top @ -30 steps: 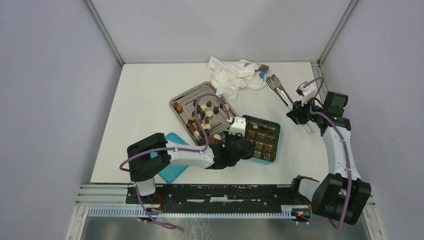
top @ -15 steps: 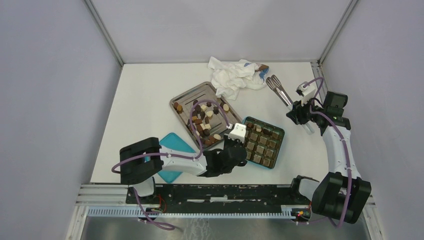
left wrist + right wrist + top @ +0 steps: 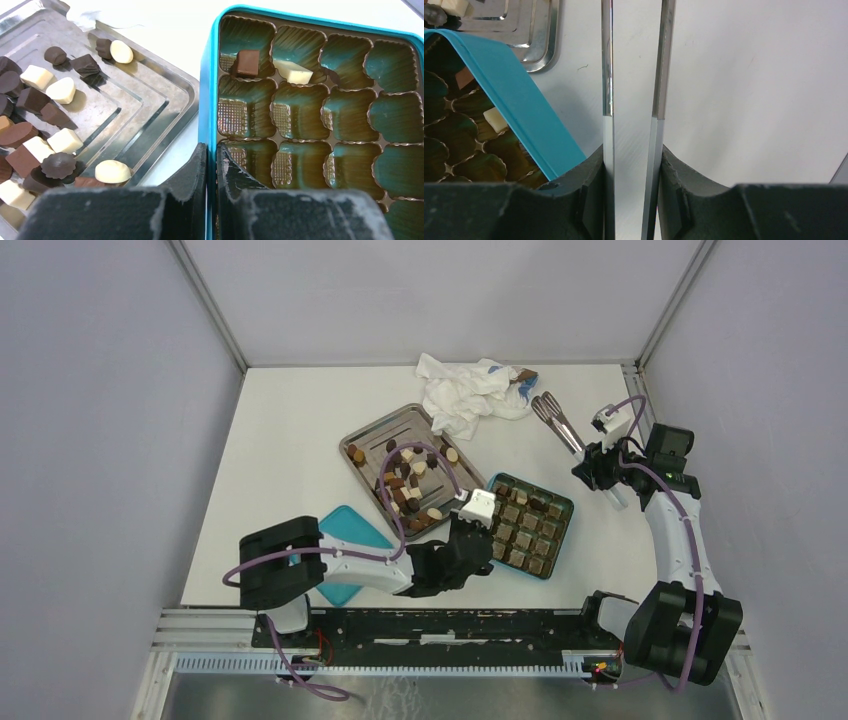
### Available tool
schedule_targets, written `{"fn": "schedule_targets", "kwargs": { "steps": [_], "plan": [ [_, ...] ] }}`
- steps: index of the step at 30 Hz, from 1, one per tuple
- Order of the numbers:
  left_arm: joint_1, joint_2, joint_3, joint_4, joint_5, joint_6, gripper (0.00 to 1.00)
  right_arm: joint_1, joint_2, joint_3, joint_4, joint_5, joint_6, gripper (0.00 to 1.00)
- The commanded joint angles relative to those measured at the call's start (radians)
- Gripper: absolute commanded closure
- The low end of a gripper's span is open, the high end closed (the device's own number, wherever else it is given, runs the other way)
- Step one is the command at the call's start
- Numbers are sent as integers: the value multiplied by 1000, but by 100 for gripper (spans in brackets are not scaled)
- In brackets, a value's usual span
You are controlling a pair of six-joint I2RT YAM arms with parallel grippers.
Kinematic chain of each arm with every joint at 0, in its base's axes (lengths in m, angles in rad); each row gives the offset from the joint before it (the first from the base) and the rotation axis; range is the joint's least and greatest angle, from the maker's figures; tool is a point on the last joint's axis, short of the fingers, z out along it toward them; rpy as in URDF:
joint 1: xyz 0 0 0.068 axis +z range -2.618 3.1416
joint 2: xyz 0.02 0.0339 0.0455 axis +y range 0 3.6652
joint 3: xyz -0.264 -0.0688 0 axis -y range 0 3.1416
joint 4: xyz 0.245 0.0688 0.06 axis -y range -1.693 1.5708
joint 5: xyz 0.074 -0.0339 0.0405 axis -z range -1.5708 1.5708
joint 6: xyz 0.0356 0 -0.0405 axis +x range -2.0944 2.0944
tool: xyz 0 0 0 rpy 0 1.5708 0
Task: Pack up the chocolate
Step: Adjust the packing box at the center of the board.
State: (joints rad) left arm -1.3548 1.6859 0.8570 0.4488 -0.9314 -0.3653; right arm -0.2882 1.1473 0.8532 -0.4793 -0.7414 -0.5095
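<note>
Left fingers (image 3: 192,170) are clenched on one wall of the teal box (image 3: 207,100), one finger inside and one outside. Three chocolates (image 3: 247,62), one brown, one white and one dark, sit in neighbouring cells of its far row. Many more lie on one steel tray (image 3: 165,100) just beside the box, too crowded to count. Right fingers (image 3: 591,180) grasp one pair of tongs (image 3: 607,75) over the worktop (image 3: 290,440). One cloth (image 3: 465,390) lies beyond the tray, and one teal lid (image 3: 352,527) lies under the left arm.

Inside a robotics lab test cell: a white table (image 3: 290,440) walled by plain grey panels (image 3: 100,440) on aluminium posts (image 3: 207,305), with a left arm (image 3: 365,562) and right arm (image 3: 678,535), both cabled, bolted to a slotted metal rail (image 3: 215,623) at its near edge.
</note>
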Motion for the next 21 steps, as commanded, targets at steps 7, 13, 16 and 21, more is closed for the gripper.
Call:
{"fn": "schedule_targets", "kwargs": {
  "steps": [7, 13, 16, 21],
  "plan": [
    [90, 93, 153, -90, 193, -268, 98, -1, -3, 4, 39, -29, 9, 60],
    [131, 163, 241, -182, 287, -370, 98, -2, -2, 4, 40, -27, 8, 61],
    [148, 199, 278, -230, 324, -408, 98, -1, -2, 4, 39, -26, 8, 61],
    [165, 257, 347, -332, 361, -456, 98, -1, -2, 4, 36, -27, 8, 61]
  ]
}}
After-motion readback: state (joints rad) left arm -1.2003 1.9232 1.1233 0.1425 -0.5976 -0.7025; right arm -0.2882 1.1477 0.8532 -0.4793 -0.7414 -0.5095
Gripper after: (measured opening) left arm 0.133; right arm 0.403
